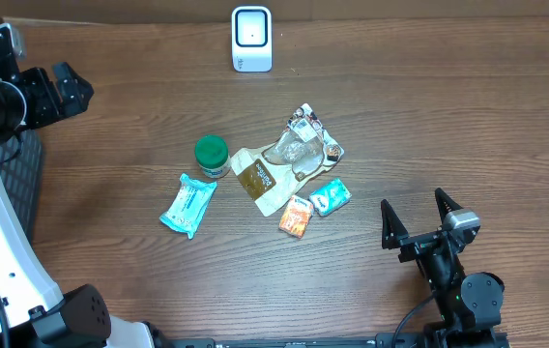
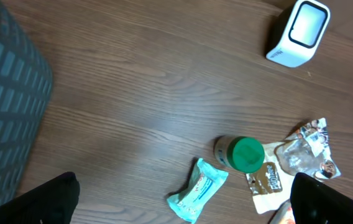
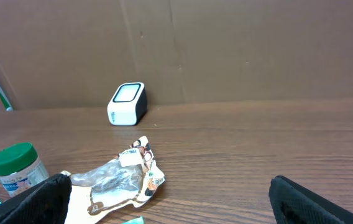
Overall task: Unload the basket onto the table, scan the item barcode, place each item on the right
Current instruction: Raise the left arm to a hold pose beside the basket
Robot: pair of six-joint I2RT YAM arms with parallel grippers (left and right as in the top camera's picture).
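**Both grippers empty, goods heaped mid-table: the pick is the risky part**

Both grippers stand released and hold nothing. The left gripper [image 1: 67, 89] hangs over the far left of the wooden table [image 1: 448, 106]. Its fingers are spread to either edge of its wrist view, with nothing between them. The right gripper [image 1: 416, 215] sits at the near right, fingers parted and pointing toward the pile.

The goods to scan lie in a loose cluster at mid-table, well apart from the white box-shaped barcode scanner [image 1: 251, 39] at the far edge. The small white jar with a green lid [image 1: 212, 156] stands upright, and the teal crinkled plastic pack [image 1: 187, 204] lies near it. The brown and cream flat pouch [image 1: 260, 180] has a crumpled clear window and is all one bag. The small orange packet [image 1: 296, 216] lies just beside the small teal packet [image 1: 330, 197].

Which item goes first cannot be told, and no barcode shows.

Several things could go wrong from here:
- Fingers closing on the pouch may catch a neighbouring packet too, or drag it along.
- The flat packets give little to pinch, so fingers may scrape the wood and slide them away.
- A nudge could topple the jar and set it rolling.
- Crinkled film may warp a code, or an item may reach the scanner wrong side out.
- Both arms reaching into the one cluster could collide.
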